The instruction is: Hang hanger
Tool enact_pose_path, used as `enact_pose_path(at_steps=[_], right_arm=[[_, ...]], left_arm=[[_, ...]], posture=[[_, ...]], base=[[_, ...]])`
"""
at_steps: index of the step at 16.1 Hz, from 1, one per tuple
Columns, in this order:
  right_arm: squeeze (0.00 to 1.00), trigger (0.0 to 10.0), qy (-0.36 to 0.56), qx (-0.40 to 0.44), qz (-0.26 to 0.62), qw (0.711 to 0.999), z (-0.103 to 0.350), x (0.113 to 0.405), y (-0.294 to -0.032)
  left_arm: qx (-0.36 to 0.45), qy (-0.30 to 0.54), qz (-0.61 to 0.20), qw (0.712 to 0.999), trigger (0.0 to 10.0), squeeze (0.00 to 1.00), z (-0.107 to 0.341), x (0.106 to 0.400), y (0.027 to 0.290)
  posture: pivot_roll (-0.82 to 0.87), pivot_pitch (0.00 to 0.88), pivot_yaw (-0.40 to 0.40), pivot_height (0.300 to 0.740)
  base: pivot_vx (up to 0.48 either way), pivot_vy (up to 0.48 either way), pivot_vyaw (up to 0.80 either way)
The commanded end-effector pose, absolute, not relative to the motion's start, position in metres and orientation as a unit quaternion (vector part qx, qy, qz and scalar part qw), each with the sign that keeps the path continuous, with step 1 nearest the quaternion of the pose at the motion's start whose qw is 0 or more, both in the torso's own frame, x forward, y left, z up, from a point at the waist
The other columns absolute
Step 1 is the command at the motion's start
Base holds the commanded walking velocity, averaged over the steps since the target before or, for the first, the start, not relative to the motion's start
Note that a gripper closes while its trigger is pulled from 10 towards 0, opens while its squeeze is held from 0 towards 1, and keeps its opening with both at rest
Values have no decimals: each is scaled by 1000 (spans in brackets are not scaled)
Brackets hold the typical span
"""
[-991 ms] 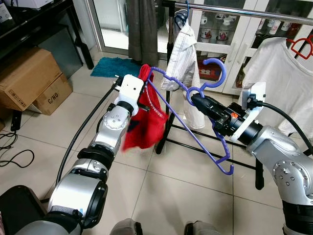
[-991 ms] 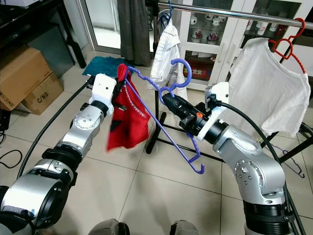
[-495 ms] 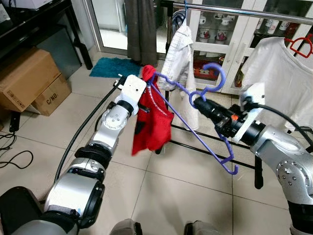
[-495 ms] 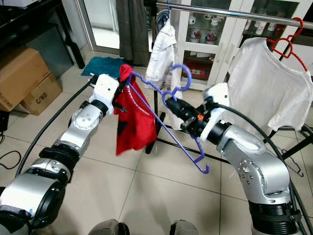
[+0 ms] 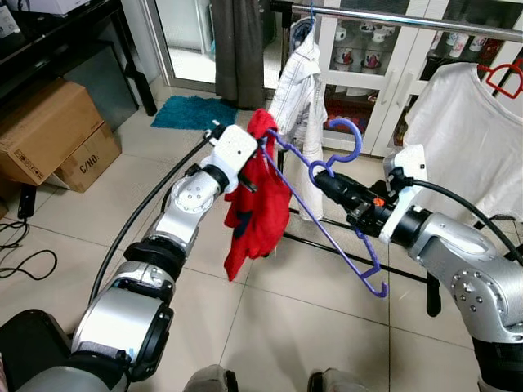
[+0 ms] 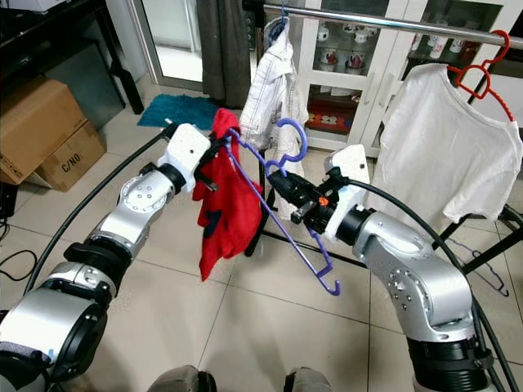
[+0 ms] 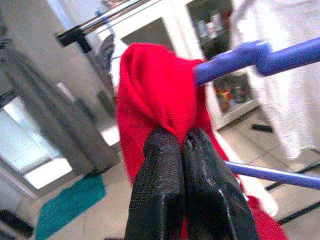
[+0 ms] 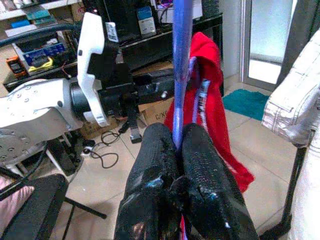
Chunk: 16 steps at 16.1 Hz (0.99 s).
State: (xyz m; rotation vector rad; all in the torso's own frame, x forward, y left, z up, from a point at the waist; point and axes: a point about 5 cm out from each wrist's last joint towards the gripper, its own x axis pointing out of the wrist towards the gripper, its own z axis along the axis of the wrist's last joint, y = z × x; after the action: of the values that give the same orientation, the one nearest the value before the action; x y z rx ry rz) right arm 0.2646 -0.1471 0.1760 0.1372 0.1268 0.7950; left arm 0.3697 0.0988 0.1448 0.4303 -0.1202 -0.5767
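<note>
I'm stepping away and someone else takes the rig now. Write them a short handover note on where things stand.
Left claw: shut on the red garment, pinching it at one end of the hanger.
Right claw: shut on the purple hanger just below its hook.
Things: hanger is held tilted in the air between both arms, in front of the rail; the garment hangs from its upper end only. A striped shirt and a white shirt already hang on the rail.
Done: hanger and garment are gripped and lifted.
Left: get the garment on properly, hook the hanger on the rail, release.

Striped shirt (image 5: 301, 82) and white T-shirt (image 5: 466, 131) flank a bare rail (image 5: 384, 18) stretch.
</note>
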Motion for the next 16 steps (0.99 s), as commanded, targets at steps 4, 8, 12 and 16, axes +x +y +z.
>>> enact_pose_path(at_steps=[4,8,12,16], right_arm=[[0,0,-17,127,416,900,200,260,-146],[0,0,-31,168,417,893,201,262,-148],[0,0,-39,234,373,897,197,268,-148],[0,0,-4,172,386,906,183,263,-139]], left_arm=[[175,-46,-333,926,0,0,146,366,89],[132,-39,-393,909,0,0,145,358,76],[130,-32,-417,899,0,0,143,353,73],[136,-45,-411,900,0,0,150,353,78]], posture=[[-187,0,54,740],[-184,0,57,740],[-177,0,57,740],[-179,0,63,740]], base=[[0,0,0],[0,0,0],[0,0,0],[0,0,0]])
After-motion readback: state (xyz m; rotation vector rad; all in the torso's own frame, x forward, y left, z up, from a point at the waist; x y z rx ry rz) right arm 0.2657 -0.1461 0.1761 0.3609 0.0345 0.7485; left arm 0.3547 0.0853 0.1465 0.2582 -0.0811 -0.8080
